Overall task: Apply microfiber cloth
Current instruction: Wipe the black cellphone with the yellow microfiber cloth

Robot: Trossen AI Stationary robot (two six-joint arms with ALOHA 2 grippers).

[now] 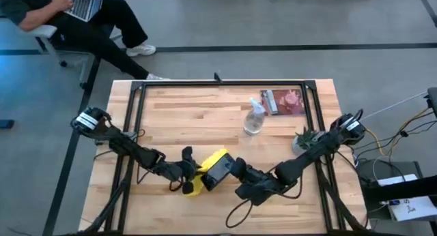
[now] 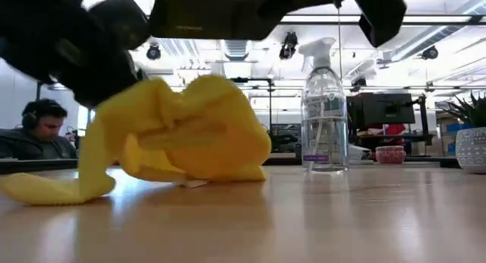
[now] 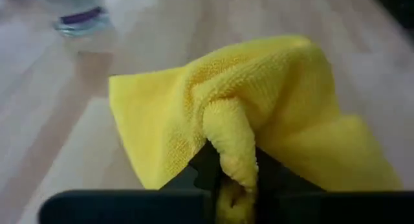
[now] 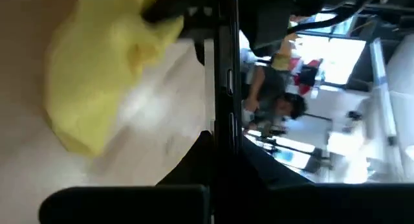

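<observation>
Bright yellow microfiber cloth (image 2: 178, 130), bunched in soft folds, held by left gripper at table's near centre

Microfiber cloth (image 1: 205, 169) partly hidden under black phone (image 1: 220, 170); spray bottle (image 3: 76, 10) blurred, cut off above the cloth.

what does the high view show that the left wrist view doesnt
Only the high view shows the right gripper shut on the black phone, the booklet, the potted plant and a seated person. Only the left wrist view shows the left gripper pinching a fold of the microfiber cloth up close. Both show the cloth, the spray bottle and the table.
</observation>
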